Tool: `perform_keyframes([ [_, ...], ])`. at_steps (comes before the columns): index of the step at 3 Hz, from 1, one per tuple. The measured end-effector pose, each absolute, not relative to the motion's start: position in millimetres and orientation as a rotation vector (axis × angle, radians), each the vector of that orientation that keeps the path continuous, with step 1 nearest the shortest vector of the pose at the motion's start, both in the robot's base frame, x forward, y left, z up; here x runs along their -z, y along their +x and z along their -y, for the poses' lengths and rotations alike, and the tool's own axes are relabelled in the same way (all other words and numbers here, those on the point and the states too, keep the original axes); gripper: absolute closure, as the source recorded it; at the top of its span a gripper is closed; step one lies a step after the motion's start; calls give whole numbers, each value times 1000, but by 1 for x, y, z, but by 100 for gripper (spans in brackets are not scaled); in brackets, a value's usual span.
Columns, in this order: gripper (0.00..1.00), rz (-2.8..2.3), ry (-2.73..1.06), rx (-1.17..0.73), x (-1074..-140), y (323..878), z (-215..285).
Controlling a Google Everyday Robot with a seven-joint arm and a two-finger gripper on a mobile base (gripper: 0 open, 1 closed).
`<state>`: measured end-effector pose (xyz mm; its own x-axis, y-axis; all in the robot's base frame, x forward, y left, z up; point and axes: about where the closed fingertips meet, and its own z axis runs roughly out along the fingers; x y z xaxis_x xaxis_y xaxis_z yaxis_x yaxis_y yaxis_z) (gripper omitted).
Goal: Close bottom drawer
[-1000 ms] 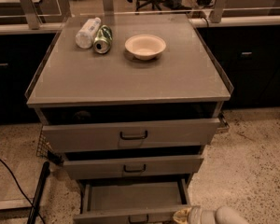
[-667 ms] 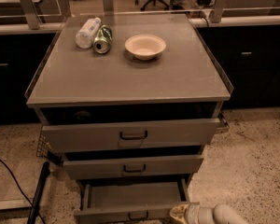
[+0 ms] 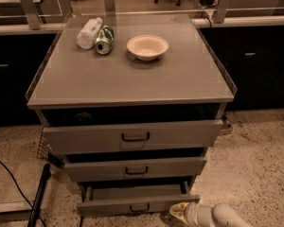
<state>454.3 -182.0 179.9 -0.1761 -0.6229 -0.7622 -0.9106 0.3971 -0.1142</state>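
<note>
The grey cabinet (image 3: 132,79) has three drawers, all standing partly out. The bottom drawer (image 3: 109,205) is the narrowest front, with a small dark loop handle (image 3: 139,207), and it sticks out a little from the cabinet. My gripper (image 3: 179,213) is at the bottom edge of the view, at the right end of the bottom drawer's front, touching or nearly touching it. The pale arm (image 3: 222,215) runs off to the lower right.
The top drawer (image 3: 85,137) and the middle drawer (image 3: 94,169) also stand out. A bowl (image 3: 147,47), a green can (image 3: 104,39) and a lying bottle (image 3: 89,32) sit on the cabinet top. A black cable and pole (image 3: 38,197) lie on the floor at left.
The bottom drawer's front has slid back toward the cabinet. My gripper has moved left and inward with it.
</note>
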Motion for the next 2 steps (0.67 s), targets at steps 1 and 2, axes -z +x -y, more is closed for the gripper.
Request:
perform_keyframes([
  [1, 100, -1868, -1301, -457, -173, 464, 181],
  [2, 100, -1833, -1284, -435, -165, 478, 178],
])
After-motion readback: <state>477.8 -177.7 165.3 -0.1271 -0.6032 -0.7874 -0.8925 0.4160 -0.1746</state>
